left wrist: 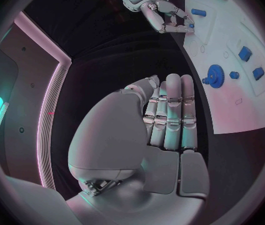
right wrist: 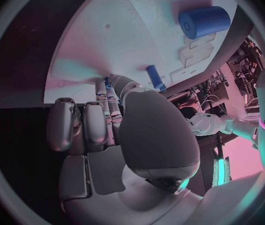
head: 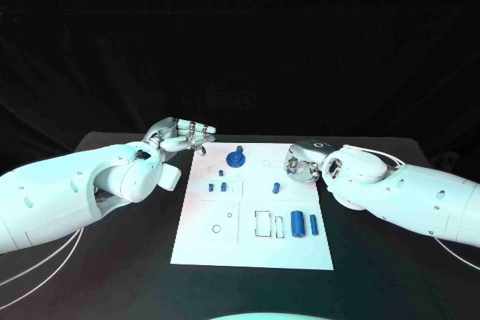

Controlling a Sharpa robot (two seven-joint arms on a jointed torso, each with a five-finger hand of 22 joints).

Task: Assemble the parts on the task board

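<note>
Hands both hovering at task board (head: 200, 243): left hand (head: 183, 136) empty, fingers extended, right hand (head: 303, 162) curled, holding a small blue peg.

before me a black table (head: 120, 278) carries the work, its far edge meeting a black cloth backdrop (head: 240, 56) that hangs behind it.

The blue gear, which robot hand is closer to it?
Left. The left hand sits just off the board's far corner beside the blue gear; the right hand is farther, at the opposite edge.
</note>
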